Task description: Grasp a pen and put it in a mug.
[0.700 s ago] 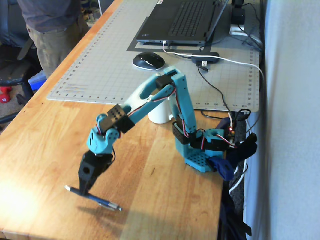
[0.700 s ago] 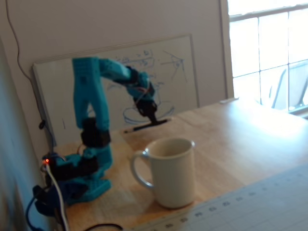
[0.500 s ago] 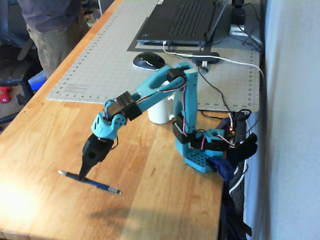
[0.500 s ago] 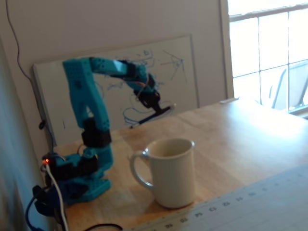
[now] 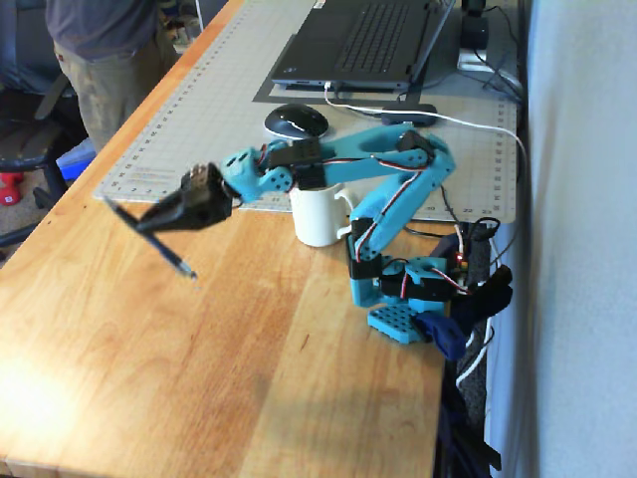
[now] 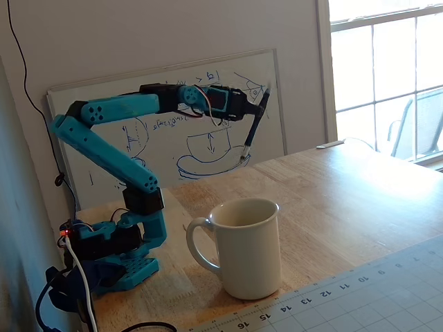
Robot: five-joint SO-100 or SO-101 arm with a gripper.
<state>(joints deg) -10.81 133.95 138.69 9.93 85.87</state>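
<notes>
My gripper is shut on the thin dark pen and holds it in the air above the wooden table, left of the mug in this fixed view. The pen hangs tilted, its lower tip pointing down at the table. In the other fixed view the gripper holds the pen high, well behind and above the mug, with the silvery tip lowest. The white mug stands upright with its handle toward the arm's base, partly hidden by the blue arm in front of it.
A black-and-white mouse and a laptop sit on a grey cutting mat behind the mug. A person stands at the far left. A whiteboard leans on the wall. Cables hang by the arm's base.
</notes>
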